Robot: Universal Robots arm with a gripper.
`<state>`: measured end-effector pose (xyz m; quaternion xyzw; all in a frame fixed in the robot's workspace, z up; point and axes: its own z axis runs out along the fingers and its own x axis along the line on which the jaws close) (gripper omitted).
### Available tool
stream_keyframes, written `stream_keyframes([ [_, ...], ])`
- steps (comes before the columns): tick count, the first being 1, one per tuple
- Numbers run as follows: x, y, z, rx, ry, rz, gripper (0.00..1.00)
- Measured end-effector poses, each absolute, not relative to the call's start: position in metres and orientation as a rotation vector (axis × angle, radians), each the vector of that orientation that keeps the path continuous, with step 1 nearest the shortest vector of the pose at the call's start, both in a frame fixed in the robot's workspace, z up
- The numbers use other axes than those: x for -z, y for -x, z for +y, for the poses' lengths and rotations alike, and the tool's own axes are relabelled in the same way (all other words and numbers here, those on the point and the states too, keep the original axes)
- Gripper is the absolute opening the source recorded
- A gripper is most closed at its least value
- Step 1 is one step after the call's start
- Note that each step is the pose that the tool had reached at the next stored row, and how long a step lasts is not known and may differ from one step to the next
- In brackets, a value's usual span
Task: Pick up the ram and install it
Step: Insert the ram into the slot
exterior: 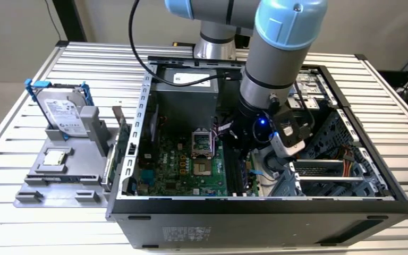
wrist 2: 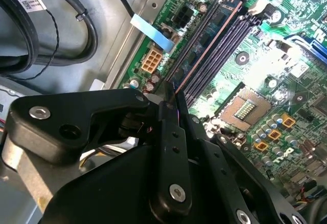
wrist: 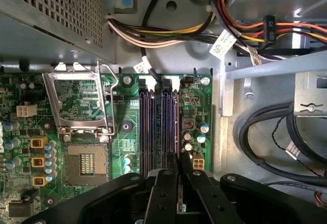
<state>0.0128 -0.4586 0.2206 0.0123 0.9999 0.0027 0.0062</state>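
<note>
My gripper (exterior: 244, 149) reaches down inside the open computer case (exterior: 261, 204), over the motherboard (exterior: 179, 167). In both wrist views its two black fingers (wrist 2: 167, 112) stand almost together, shut on the ram (wrist 2: 208, 48), a thin dark strip seen edge-on. The ram (wrist: 177, 127) lies along the black memory slots (wrist: 158, 127), at the slot nearest the case wall, and looks low in it. How deep it sits I cannot tell. My gripper (wrist: 179, 163) holds the ram about its middle; my gripper (wrist 2: 173, 98) hides the near end.
A CPU socket (wrist: 84, 165) with its raised metal frame (wrist: 79, 101) lies beside the slots. The perforated power supply (wrist: 51, 9), wire bundles (wrist: 168, 32) and black cables (wrist: 265, 137) crowd the case. Outside, a grey fixture (exterior: 41, 183) holds a hard drive (exterior: 66, 111) and a silver chip (exterior: 55, 156).
</note>
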Motion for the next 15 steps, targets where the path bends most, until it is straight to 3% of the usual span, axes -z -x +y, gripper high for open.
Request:
stream_keyframes([
  [15, -0.2125, -0.0126, -0.4585, -0.008, -0.064, 3.129, 0.0],
])
